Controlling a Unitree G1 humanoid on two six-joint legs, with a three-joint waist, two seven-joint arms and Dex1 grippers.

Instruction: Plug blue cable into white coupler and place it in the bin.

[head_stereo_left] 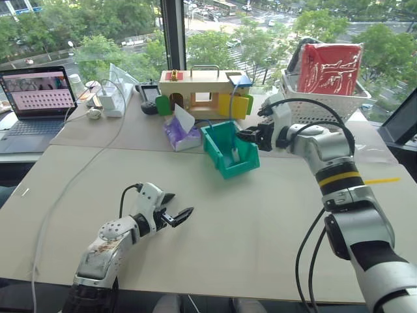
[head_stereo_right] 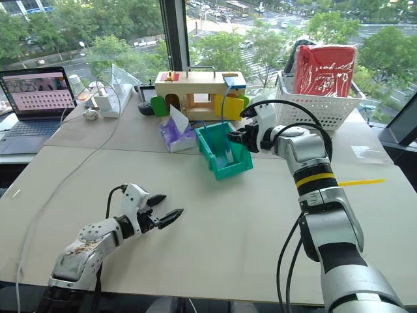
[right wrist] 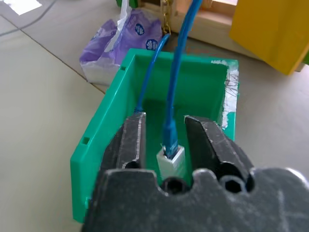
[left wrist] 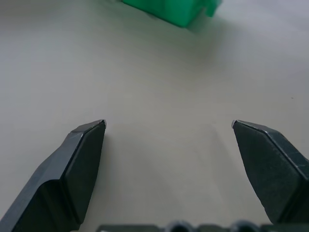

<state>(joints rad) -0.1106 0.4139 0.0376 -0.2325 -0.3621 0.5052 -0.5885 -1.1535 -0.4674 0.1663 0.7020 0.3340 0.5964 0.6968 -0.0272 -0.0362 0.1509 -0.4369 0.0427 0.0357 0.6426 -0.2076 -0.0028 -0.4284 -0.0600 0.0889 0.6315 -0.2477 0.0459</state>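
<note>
My right gripper (right wrist: 164, 140) hangs over the bin (right wrist: 104, 145), fingers apart; between them sits the white coupler (right wrist: 171, 160) with the blue cable (right wrist: 170, 96) plugged in (contact unclear). My left gripper (head_stereo_left: 174, 208), well away, gapes empty.

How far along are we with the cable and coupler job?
Done: blue cable is plugged into white coupler, and both sit inside the bin. In hand: right gripper straddles the coupler, fingers parted. Left: withdraw it. Left gripper is open over bare table.
</note>
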